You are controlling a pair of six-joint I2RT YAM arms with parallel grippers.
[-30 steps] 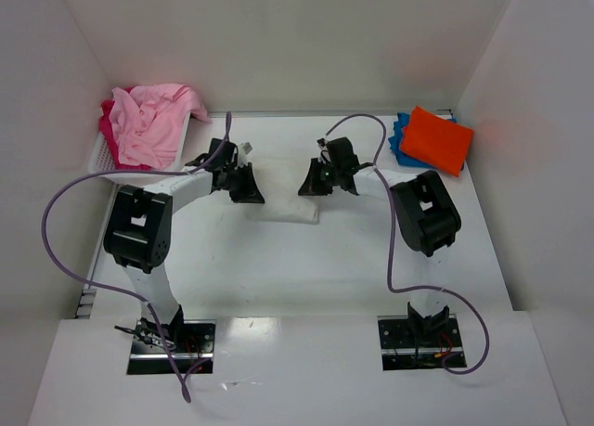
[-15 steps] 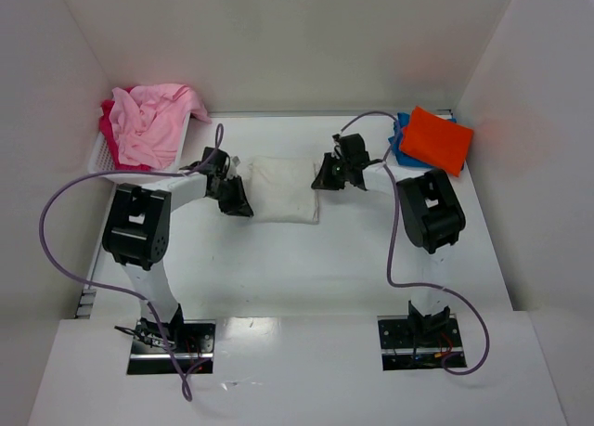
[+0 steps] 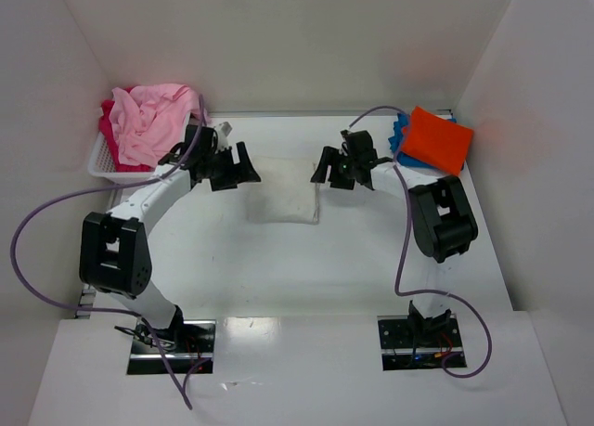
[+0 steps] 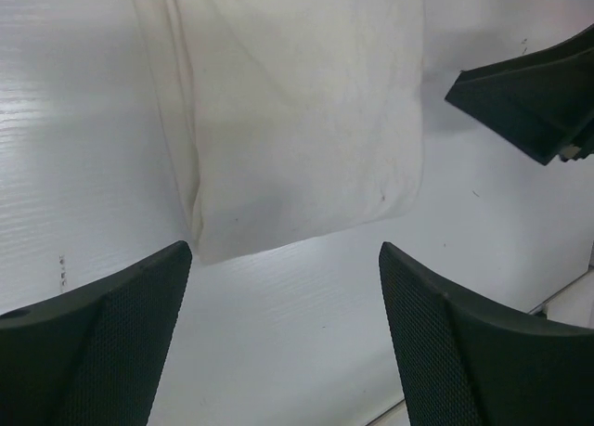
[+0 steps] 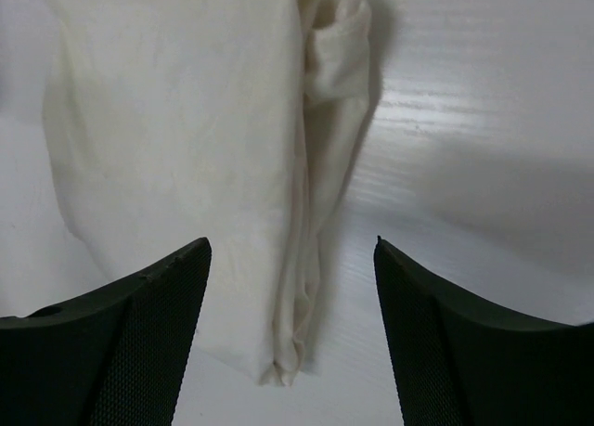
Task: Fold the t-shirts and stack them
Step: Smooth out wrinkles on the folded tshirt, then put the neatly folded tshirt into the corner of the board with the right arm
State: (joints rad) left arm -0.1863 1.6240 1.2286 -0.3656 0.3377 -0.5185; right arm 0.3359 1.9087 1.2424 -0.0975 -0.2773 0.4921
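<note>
Both grippers off cloth now: L gripper [image 3: 239, 164] & R gripper [image 3: 334, 171] pulled back in last sec, fingers apart, empty. Cream-white t-shirt [image 3: 283, 194] lies folded, frame centre, btwn them. Fold prob. done; next, carry to orange t-shirt [image 3: 436, 140] stack, upper right.

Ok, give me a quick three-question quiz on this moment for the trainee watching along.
1. True or false: the left gripper and right gripper are both open, holding nothing, over the cream-white t-shirt.
2. What lies on the blue t-shirt? A) a green towel B) the orange t-shirt C) nothing
3. The pink t-shirt sits in the white ____.
Key: 1 true; 2 B; 3 basket.
</note>
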